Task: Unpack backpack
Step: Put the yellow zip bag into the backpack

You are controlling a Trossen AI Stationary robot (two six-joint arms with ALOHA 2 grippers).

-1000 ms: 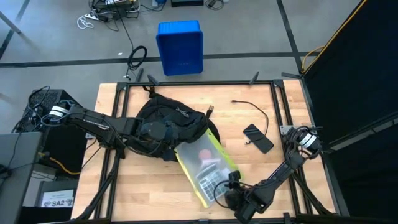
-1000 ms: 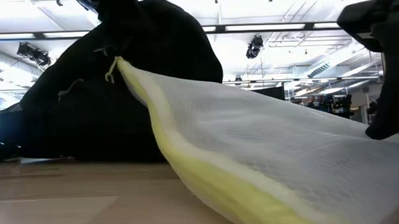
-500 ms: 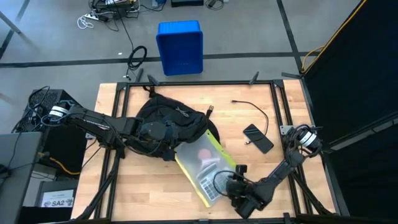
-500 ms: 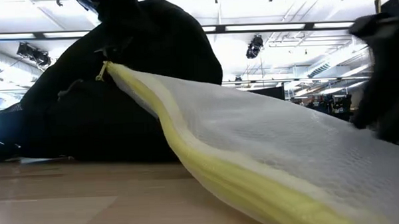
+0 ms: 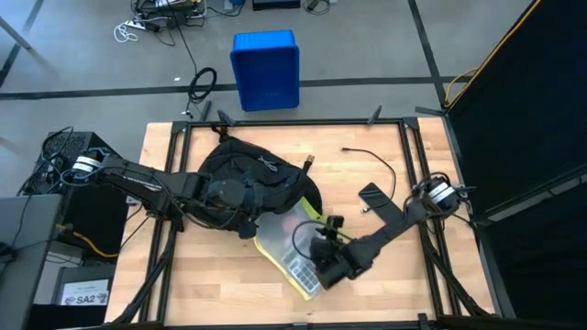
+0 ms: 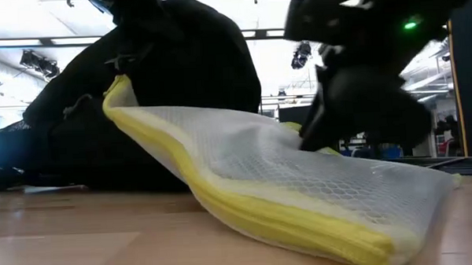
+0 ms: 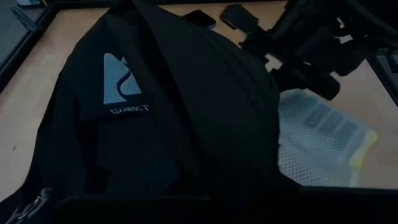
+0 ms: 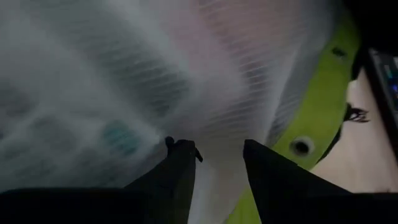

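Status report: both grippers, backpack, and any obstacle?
Left gripper shut on backpack. Right gripper open over mesh pouch. Phone nearby.

backpack (image 5: 248, 179): on table (image 5: 367, 275), left of centre, toward the far edge
mesh pouch (image 5: 289, 246): on table just right and nearer of backpack, its far end against the backpack
left gripper (image 5: 240, 197): on the backpack's near-right part, arm coming from table's left side
right gripper (image 5: 323, 261): over the pouch's right half, arm coming from right edge
phone (image 5: 374, 195): right of backpack, partly under right arm
cable (image 5: 371, 158): behind phone, toward far edge
bin (image 5: 265, 69): on floor beyond table's far edge
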